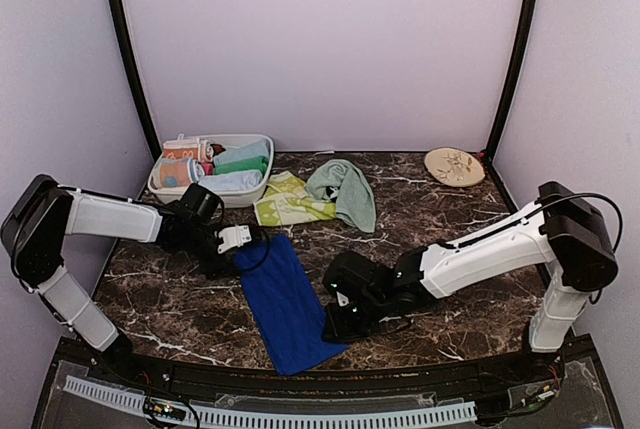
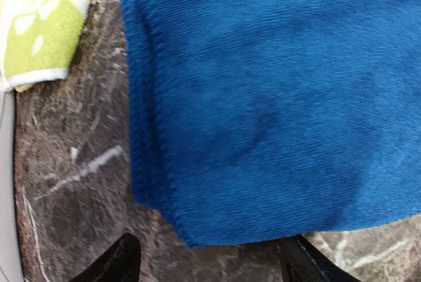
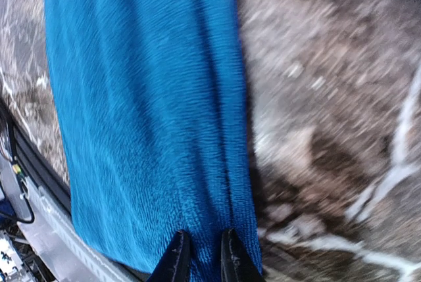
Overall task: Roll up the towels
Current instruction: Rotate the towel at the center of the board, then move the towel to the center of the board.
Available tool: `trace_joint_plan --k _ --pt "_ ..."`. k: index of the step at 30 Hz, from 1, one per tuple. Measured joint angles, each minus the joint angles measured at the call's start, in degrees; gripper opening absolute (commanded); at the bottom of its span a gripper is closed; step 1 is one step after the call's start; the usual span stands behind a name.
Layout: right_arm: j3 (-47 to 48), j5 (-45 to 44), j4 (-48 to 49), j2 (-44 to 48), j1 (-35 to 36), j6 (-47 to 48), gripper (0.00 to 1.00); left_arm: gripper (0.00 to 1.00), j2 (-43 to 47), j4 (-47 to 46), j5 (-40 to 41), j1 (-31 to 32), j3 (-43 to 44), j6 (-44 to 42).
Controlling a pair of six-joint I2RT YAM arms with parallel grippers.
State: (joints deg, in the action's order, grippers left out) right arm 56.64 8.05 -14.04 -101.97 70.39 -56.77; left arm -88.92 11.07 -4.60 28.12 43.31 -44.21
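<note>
Nearest you, the right gripper is sitting low at the near end of the blue towel. Its jaws are drawn almost together and appear to be pinching a narrow ridge of cloth close to the towel's right edge. The towel itself is lying flat and lengthwise on the marble table, with its near end reaching the front lip. That is where you are risking the most: you are gripping only a thin fold at one side, so any roll you are starting from it is likely to come out crooked and cone-shaped, or the cloth may be slipping free under tension. A pull toward you may also be dragging the end over the lip. Farther up, the left gripper is hovering over the towel's far corner with its jaws spread wide and holding nothing, so the far end is lying unanchored and the whole towel may be sliding instead of rolling. Just beyond that corner the yellow-green patterned towel is lying near but apart, and a careless close may be catching it too. Farther back, the mint green towel is waiting in a loose heap, well apart from the white basket and the beige plate.
</note>
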Motion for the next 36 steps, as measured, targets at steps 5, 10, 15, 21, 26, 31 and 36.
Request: trace_joint_plan --k 5,10,15,21,26,31,36 --pt "2.1 0.1 -4.0 0.3 1.0 1.3 0.23 0.77 -4.7 -6.3 2.5 0.0 3.9 0.1" --pt "8.8 2.4 -8.2 1.7 -6.1 7.2 0.32 0.8 -6.1 -8.7 3.8 -0.3 8.6 0.1" --pt "26.6 6.4 -10.7 -4.9 -14.0 15.2 0.34 0.82 -4.8 -7.1 2.1 -3.0 13.0 1.0" --pt "53.9 15.7 -11.6 -26.8 -15.3 24.4 0.31 0.85 2.8 -0.3 -1.8 -11.7 13.7 1.6" --pt "60.4 22.5 -14.7 -40.3 -15.4 28.2 0.29 0.99 11.7 2.3 -4.5 -15.1 10.8 0.5" --pt "57.4 26.9 -9.9 -41.1 -16.6 27.4 0.22 0.99 17.4 5.4 -9.5 -14.9 8.5 -0.2" --pt "50.1 25.5 -1.9 -38.3 -17.4 22.4 0.19 0.94 17.2 10.2 -15.1 -14.8 8.5 -1.7"
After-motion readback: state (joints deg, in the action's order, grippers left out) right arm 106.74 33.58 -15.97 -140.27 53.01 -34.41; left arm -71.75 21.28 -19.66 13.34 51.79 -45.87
